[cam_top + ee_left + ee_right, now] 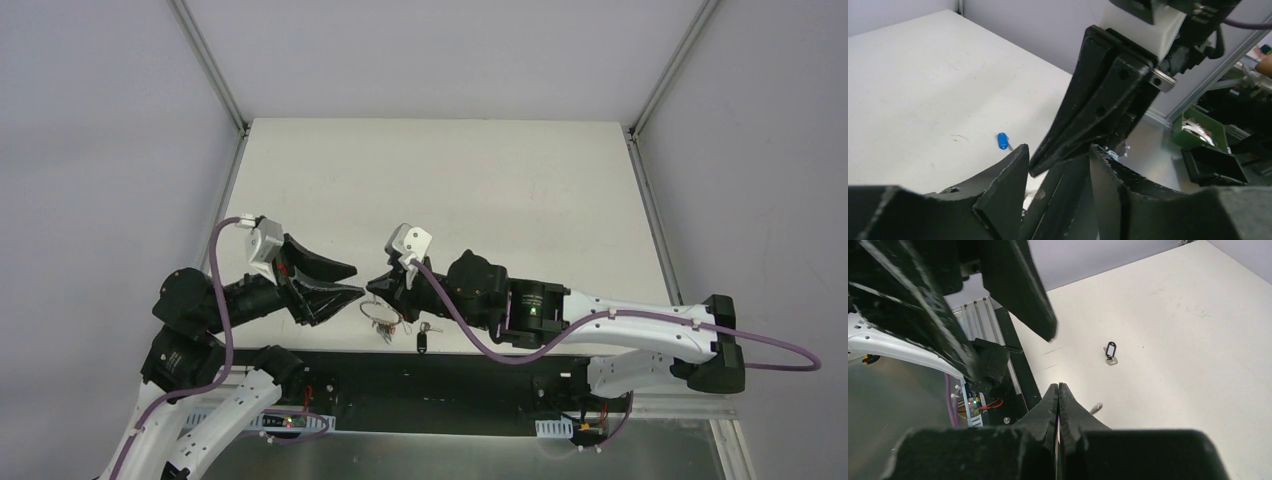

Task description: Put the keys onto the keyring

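black-headed key [1110, 352] on white table [1178, 310], right gripper [1058, 390] pinched closed

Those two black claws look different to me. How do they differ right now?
The left gripper stands about half open, jaws apart; the right gripper is shut, jaws pressed together. The left gripper points right, the right gripper points left, tips nearly meeting. Both are black, two-fingered and held above the table.
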